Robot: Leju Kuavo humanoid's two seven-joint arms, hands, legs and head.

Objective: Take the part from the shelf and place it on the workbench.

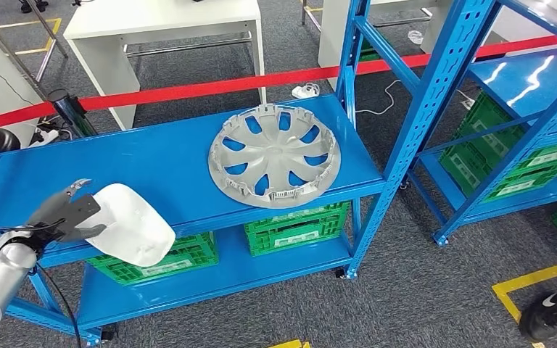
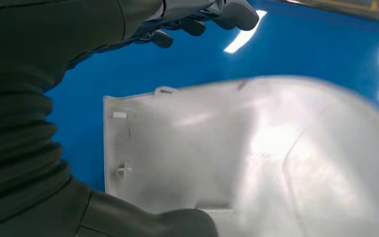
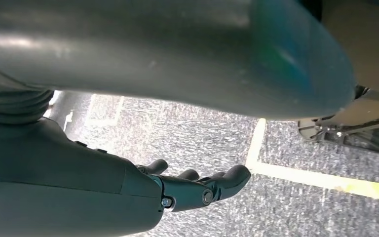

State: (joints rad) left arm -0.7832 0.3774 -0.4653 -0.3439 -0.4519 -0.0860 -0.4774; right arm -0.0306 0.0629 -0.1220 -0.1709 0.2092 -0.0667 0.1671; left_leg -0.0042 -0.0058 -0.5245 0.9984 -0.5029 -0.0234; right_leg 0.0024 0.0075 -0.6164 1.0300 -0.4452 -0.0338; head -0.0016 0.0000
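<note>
The white part (image 1: 130, 223), a smooth rounded shell, sits at the front left edge of the blue shelf (image 1: 152, 159), overhanging the rim, and is held by the left hand (image 1: 65, 214), whose fingers close around its near side. On the same shelf board, well apart to the right, lies one silver wheel cover (image 1: 274, 155), flat and near the front edge. Beneath the board stand two green crates (image 1: 297, 226) on the lower level; a second blue rack (image 1: 529, 123) to the right carries further green crates. A red barrier tape (image 1: 188, 89) runs behind the shelf, and two white tables stand beyond it. A person's shoe (image 1: 547, 313) rests on the grey carpet at the lower right. The left wrist view shows the part's (image 2: 246, 153) pale inner face with small tabs, pinched between thumb (image 2: 177, 222) and fingers (image 2: 227, 15) above blue sheet. The right wrist view shows the right hand (image 3: 197, 187) hanging over carpet and a yellow floor line (image 3: 316, 177), its fingers loosely extended, holding nothing.
</note>
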